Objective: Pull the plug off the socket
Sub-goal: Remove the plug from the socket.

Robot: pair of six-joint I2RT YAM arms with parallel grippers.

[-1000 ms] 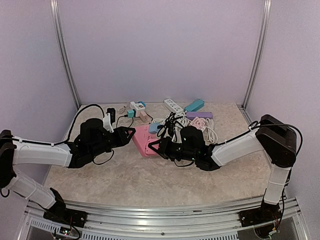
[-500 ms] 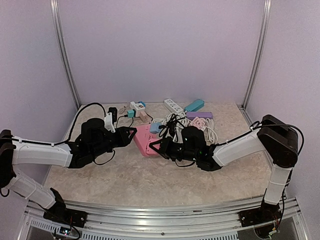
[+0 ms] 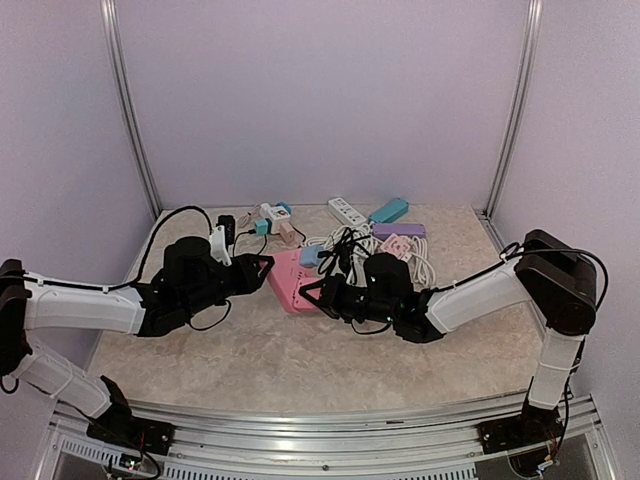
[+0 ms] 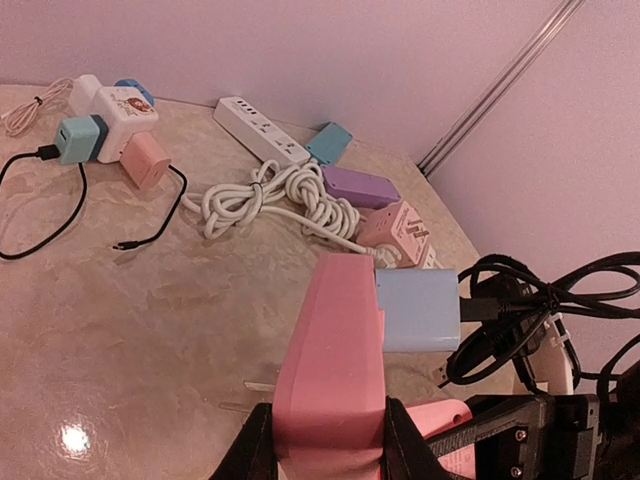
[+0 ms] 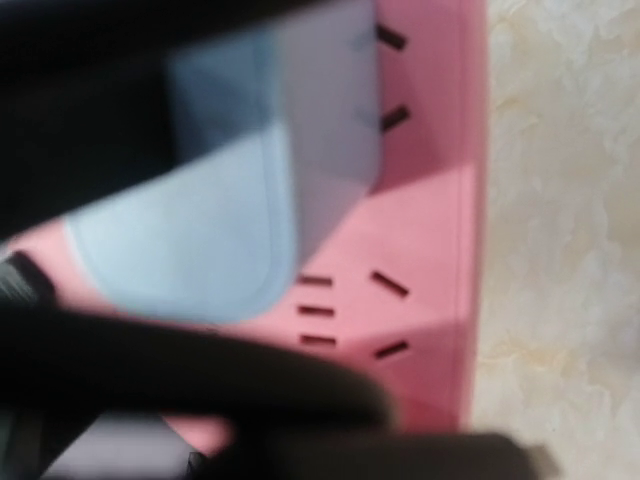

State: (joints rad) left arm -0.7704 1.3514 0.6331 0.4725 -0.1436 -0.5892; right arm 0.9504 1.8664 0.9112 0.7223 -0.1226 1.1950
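Observation:
A pink socket block [image 3: 285,280] is held tilted above the table's middle, and my left gripper [image 3: 262,265] is shut on its left side, toward the far end. In the left wrist view both black fingers [image 4: 258,450] press the sides of the pink socket [image 4: 335,360]. A light blue plug [image 4: 418,310] sits in the socket's right face, with a black cable [image 4: 520,300] running from it. My right gripper [image 3: 312,290] is shut close against the socket's other end, below the blue plug [image 3: 308,256]. The right wrist view is blurred: blue plug [image 5: 200,230], pink socket face [image 5: 430,220], dark shapes across the bottom.
Behind the socket lie a white power strip [image 3: 346,210], a teal block [image 3: 388,210], a purple strip [image 3: 398,230], a pink cube socket [image 3: 397,246] and a coiled white cable [image 3: 425,265]. Small adapters [image 3: 270,215] and thin cables sit at the back left.
Almost nothing: the left gripper has edged slightly right with the pink socket, and the right gripper stays shut against it.

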